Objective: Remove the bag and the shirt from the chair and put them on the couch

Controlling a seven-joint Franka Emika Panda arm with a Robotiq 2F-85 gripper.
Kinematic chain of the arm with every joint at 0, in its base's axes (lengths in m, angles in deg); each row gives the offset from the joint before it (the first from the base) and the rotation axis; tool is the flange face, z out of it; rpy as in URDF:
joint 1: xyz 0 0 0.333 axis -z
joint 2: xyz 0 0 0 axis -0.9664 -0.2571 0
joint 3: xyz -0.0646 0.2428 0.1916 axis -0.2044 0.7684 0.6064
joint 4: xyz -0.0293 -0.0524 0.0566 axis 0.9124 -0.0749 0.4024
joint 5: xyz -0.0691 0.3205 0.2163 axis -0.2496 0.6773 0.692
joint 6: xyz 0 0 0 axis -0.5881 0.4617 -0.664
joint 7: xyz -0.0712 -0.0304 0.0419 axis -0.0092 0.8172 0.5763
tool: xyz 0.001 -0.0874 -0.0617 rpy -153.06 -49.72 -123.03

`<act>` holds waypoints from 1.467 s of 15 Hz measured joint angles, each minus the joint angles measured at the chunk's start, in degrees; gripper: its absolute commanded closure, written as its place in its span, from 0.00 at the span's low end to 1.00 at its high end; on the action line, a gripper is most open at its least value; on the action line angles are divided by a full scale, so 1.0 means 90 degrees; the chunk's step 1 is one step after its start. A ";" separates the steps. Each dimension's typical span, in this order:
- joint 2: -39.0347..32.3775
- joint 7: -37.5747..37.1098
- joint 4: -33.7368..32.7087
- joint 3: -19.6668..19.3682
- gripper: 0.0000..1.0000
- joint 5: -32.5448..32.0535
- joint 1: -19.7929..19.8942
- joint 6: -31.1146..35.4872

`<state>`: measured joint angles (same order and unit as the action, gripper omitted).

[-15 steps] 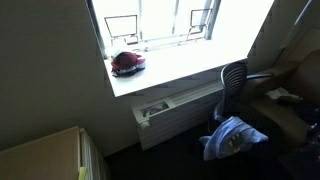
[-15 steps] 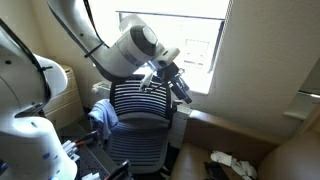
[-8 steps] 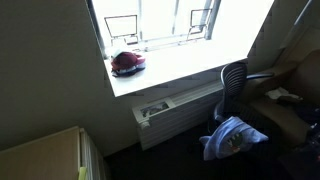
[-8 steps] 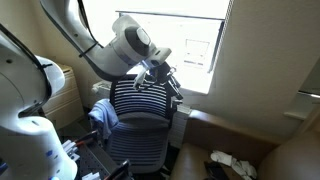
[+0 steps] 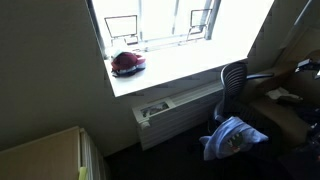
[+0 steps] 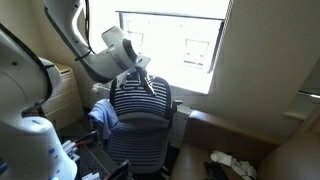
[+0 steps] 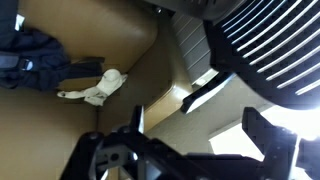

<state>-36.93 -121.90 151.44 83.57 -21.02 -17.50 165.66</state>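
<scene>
Probably soft, light, floppy: pinch blue shirt (image 6: 101, 117) at a thick fold on chair (image 6: 140, 105). Gripper (image 7: 195, 125) apart, empty.

One chair (image 6: 140, 115); one blue shirt (image 5: 228, 137), at four o'clock; one red cap (image 5: 127, 63), at ten o'clock; one pale cloth (image 7: 100, 88).

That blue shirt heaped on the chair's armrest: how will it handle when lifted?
The blue shirt lies crumpled in soft folds, so it is probably floppy and would drape from one pinch. It looks light for its bulk. It seems to spill over the chair's armrest, so it may snag.
</scene>
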 measured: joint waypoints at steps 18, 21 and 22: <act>-0.1018 -0.0934 -0.0241 0.2262 0.00 0.0131 -0.1335 0.0298; -0.1268 -0.1022 -0.0451 0.2914 0.00 0.0142 -0.1581 0.0104; -0.1291 -0.1021 -0.0470 0.2926 0.00 0.0142 -0.1582 0.0100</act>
<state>-48.54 -131.09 147.20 109.91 -19.75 -31.74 166.56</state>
